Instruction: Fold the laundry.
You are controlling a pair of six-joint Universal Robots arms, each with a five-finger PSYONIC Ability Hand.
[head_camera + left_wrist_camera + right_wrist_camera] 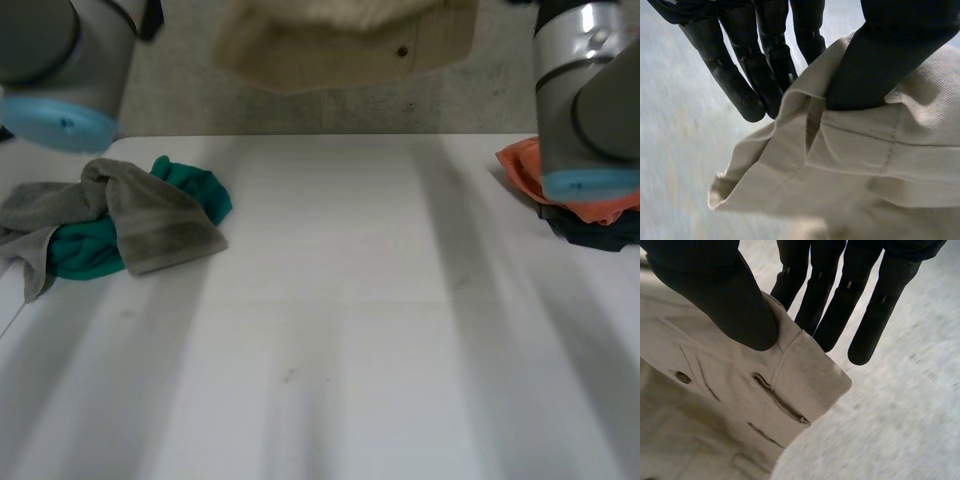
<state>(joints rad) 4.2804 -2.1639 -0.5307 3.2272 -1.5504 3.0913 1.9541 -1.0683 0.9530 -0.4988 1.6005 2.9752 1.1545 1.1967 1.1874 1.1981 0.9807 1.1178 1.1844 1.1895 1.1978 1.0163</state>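
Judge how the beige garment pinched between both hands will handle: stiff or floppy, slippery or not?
The beige garment is probably floppy: it sags and creases below the thumb of the left hand. Its twill-like weave and thick folded waistband suggest fairly heavy cloth that likely grips rather than slips under the thumb of the right hand.

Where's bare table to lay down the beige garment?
The white table is bare for the beige garment across its middle, between the crowded ends: grey towel over teal cloth at left, orange cloth over dark cloth at right.
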